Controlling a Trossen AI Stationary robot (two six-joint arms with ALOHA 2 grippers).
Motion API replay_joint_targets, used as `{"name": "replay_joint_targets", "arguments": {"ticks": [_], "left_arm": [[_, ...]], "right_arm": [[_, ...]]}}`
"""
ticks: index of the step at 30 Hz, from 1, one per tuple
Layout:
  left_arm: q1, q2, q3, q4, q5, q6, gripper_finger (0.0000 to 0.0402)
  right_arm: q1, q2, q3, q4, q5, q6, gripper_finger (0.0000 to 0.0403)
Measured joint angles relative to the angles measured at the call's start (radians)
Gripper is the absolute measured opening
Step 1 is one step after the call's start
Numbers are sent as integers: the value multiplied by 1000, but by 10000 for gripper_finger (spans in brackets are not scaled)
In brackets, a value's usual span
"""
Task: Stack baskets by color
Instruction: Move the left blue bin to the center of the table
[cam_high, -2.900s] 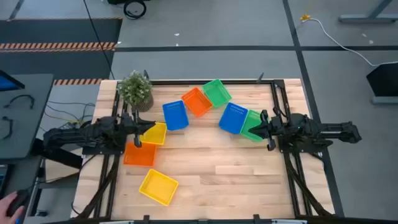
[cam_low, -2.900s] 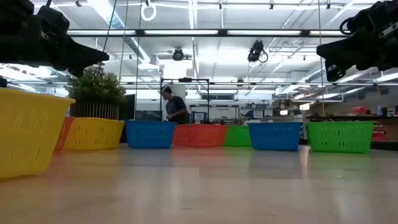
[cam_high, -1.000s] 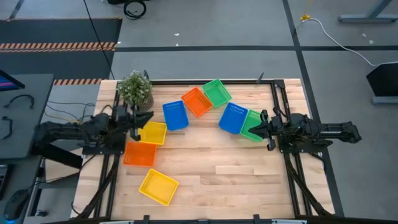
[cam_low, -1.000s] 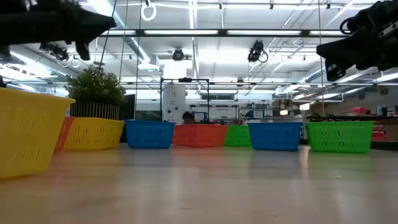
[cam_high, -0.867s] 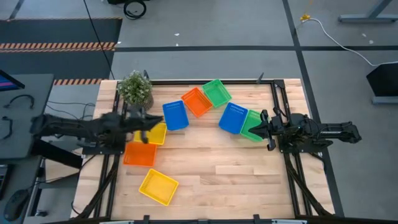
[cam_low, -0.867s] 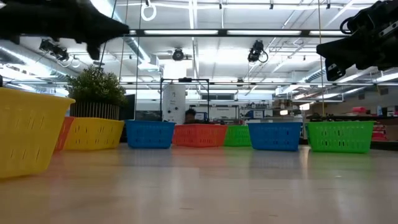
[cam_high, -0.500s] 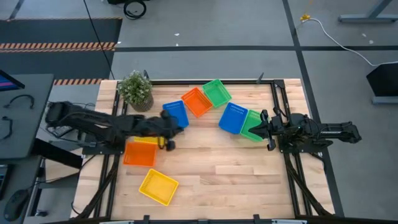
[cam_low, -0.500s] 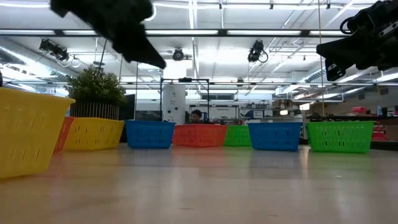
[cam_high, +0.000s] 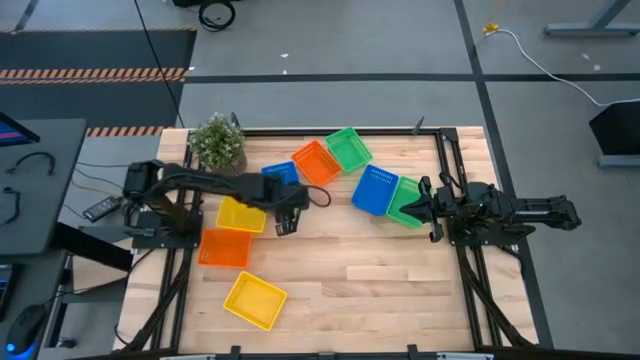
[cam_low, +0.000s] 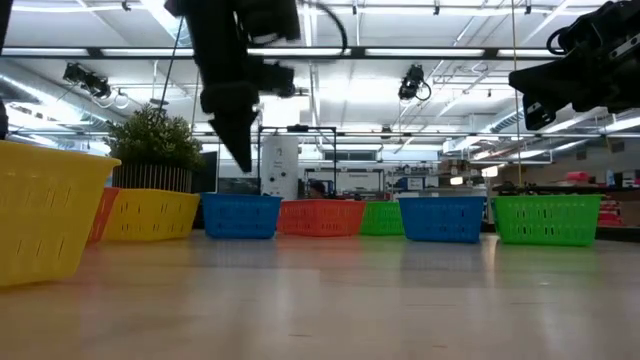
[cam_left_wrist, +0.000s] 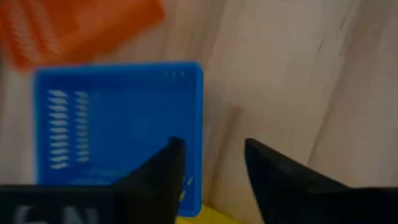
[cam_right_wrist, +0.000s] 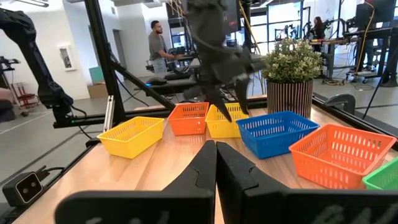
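Blue basket (cam_high: 280, 178) beside the potted plant (cam_high: 219, 143) sits under the left hand (cam_left_wrist: 211, 158), fingers spread, probably to grip its rim; right hand (cam_high: 418, 200) waits closed.

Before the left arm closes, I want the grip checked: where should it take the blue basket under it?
On a rim wall, from above. The blue basket sits open side up, so its thin upright wall fits between the fingers. The left gripper, open, already straddles the edge by the yellow basket.

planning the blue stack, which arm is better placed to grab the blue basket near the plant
Left. The left gripper hangs open right at that blue basket, its fingers straddling one wall. The right gripper is shut, across the table by the other blue basket.
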Motion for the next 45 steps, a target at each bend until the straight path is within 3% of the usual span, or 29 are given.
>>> {"name": "replay_joint_targets", "arguments": {"ticks": [5, 9, 16, 25, 34, 39, 45], "left_arm": [[65, 33, 0, -8, 27, 83, 244], [78, 38, 0, 22, 52, 184, 244], [83, 47, -10, 49, 65, 220, 196], [83, 64, -91, 167, 66, 160, 133], [83, 72, -98, 147, 115, 139, 15], [15, 69, -42, 114, 152, 45, 12], [-163, 70, 81, 81, 161, -84, 11]], "right_arm": [[0, 0, 0, 0, 0, 0, 8], [0, 0, 0, 0, 0, 0, 8], [0, 0, 0, 0, 0, 0, 8], [0, 0, 0, 8, 7, 0, 8], [0, 2, 0, 11, 8, 0, 8], [0, 2, 0, 19, 8, 0, 8], [0, 2, 0, 26, 8, 0, 8]]}}
